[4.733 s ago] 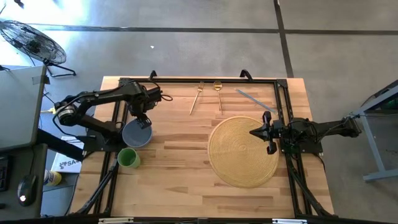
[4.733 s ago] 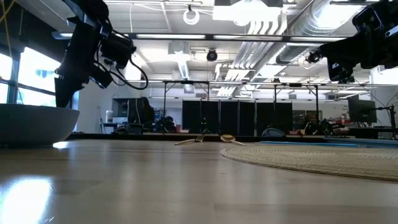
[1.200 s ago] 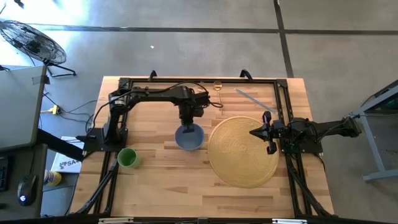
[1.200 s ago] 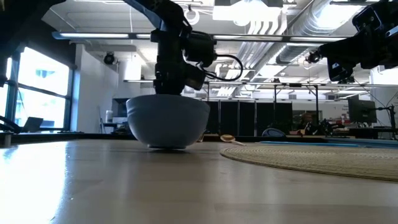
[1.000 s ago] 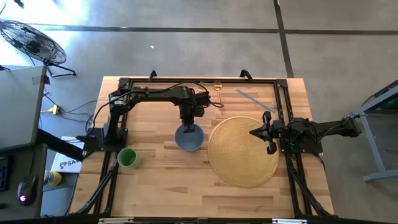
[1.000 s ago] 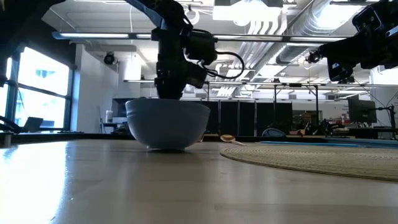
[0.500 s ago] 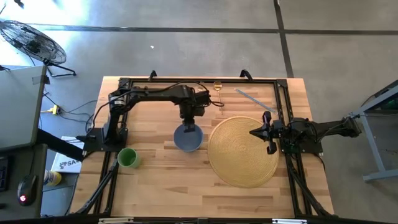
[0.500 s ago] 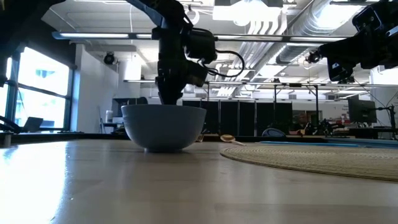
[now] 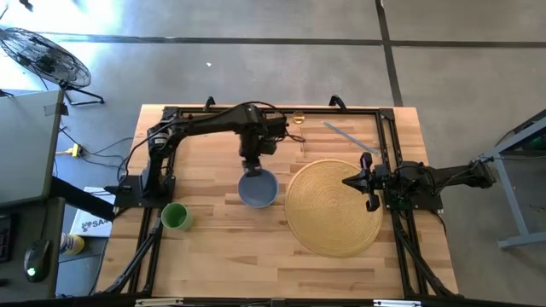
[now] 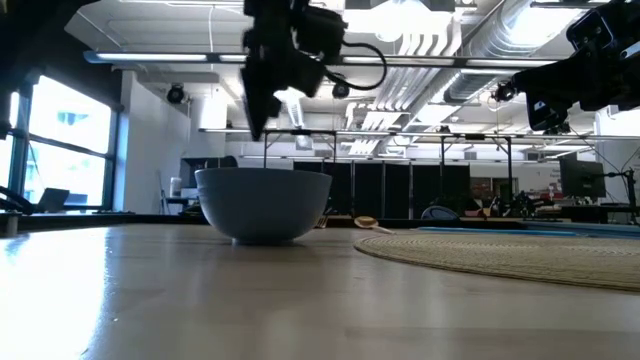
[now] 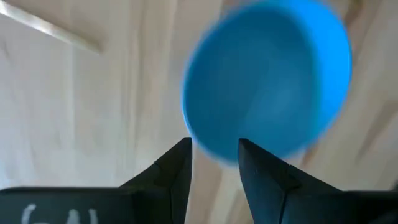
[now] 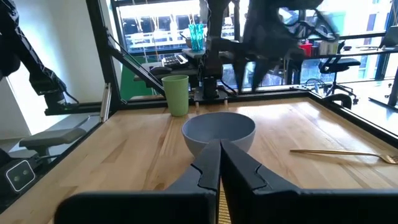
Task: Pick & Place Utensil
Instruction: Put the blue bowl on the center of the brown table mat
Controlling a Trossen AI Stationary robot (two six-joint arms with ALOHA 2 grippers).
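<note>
1. Blue bowl released since ~1 s ago; now left standing free on tabletop, just beside woven mat, not on it.
2. Left end effector lifted clear above bowl's far rim; fingers seen apart, nothing between them.
3. Judged: bowl placement done; utensil pick not yet begun. Fork & gold spoon lie untouched at tabletop's far edge.
4. Left arm stretched across toward centre, wrist pointing down.
5. Right end effector parked over mat's right edge, fingers together, empty.
</note>
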